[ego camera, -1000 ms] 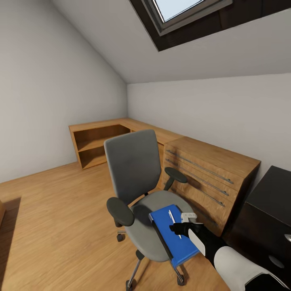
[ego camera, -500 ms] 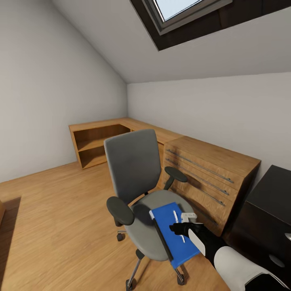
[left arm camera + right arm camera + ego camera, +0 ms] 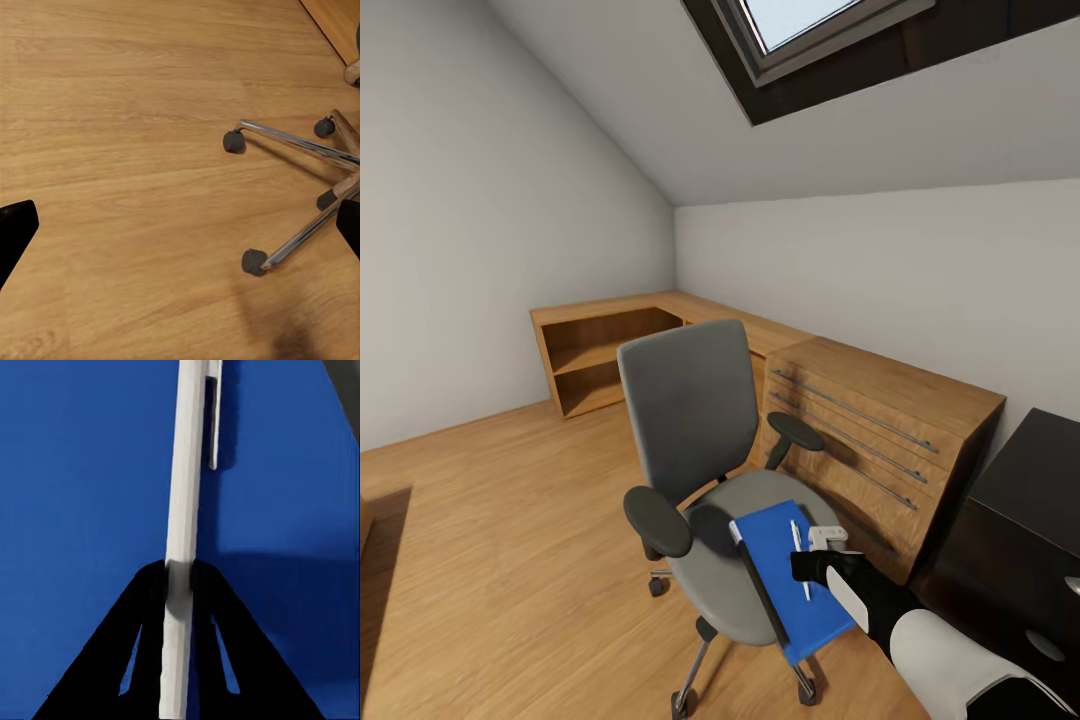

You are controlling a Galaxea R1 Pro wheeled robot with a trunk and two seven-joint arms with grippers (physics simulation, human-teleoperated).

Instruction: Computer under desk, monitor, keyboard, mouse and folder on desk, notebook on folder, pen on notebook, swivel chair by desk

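The grey swivel chair (image 3: 690, 420) stands on the wooden floor and faces me. Across its seat lies the blue folder (image 3: 785, 580), with its dark spine edge toward the left. My right gripper (image 3: 805, 566) reaches over the folder's right side and is shut on the slim white pen (image 3: 797, 550). The right wrist view shows the pen (image 3: 184, 510) pinched between the two black fingertips (image 3: 146, 607), just above the folder's blue cover (image 3: 82, 472). My left gripper (image 3: 180, 232) hangs open over the floor beside the chair's chrome star base (image 3: 300, 142).
A light wooden shelf-and-drawer unit (image 3: 860, 420) runs along the back wall behind the chair. A black box-like piece (image 3: 1030, 500) stands at the right edge. Bare wooden floor (image 3: 490, 520) spreads to the left. A skylight sits in the sloped ceiling.
My right gripper has stayed in place over the folder and closed on the pen. The chair and folder have stayed put.
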